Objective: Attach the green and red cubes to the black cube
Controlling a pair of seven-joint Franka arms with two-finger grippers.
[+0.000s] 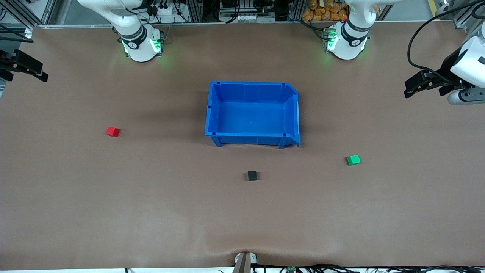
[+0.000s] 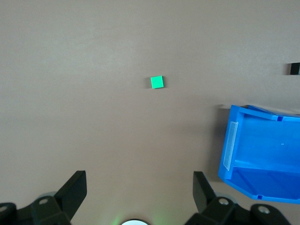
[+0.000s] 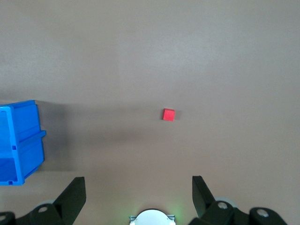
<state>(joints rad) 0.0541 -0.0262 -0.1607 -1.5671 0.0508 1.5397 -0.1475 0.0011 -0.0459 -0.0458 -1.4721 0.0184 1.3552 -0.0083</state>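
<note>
**Grippers wide, cubes untouched**

Left gripper [image 2: 136, 192] hangs high over the desk's edge at its own arm's end, fingers spread and empty; right gripper [image 3: 136, 192] mirrors it over the other end, equally agape, nothing held. Both wait. Below the left one sits the green cube [image 1: 353, 160], alone on the brown desk [image 1: 151, 212]. The red cube [image 1: 112, 131] lies toward the right arm's end. Between them, nearer the front camera than the blue bin [image 1: 252, 134], rests the black cube [image 1: 252, 175]. All three are well apart, so nothing is joined yet. Judging by that, we're at the opening step: each arm needs to descend, straddle its cube squarely and close.
</note>
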